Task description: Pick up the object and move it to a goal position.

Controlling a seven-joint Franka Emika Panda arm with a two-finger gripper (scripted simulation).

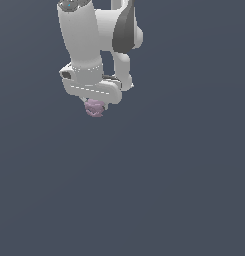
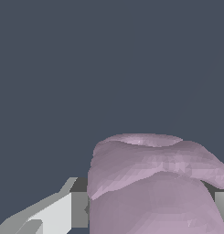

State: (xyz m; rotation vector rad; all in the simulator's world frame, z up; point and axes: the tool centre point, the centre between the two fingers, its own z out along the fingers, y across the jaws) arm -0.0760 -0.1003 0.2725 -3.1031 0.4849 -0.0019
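Blob (image 1: 94,107): small, lumpy, pale pink-purple. Sits tucked under the white gripper (image 1: 95,104), toward the exterior view's upper left. Only its lower part shows there; the rest is hidden by the hand.

Wrist view: blob (image 2: 154,183) fills the lower frame, bumpy, with a shallow dished top. A grey finger pad (image 2: 79,209) lies against its one flank, and a second pad (image 2: 221,208) shows at the frame edge on the other flank. Reads as fingers clamped on the blob, one each side. Contact on the far-edge pad is only partly visible.

Whether the blob is lifted or resting on the tabletop (image 1: 169,190): cannot tell. Surface is flat dark grey-blue, no shadow or edge to judge height.

No goal marker visible in either view.

Arm (image 1: 81,35): comes down from the top of the exterior view, wrist roughly vertical over the blob.

Risks, as judged from here:
- Blob is rounded and uneven, so the pads likely bear on bumps rather than flat faces. It could rotate or squirt out during travel.
- Grip looks to sit on the sides of a bulging form; a quick move or sudden stop could work it loose.
- If still low, a sideways move could drag it along the tabletop and dislodge it.
- Goal unseen, so placement cannot be checked from these views.
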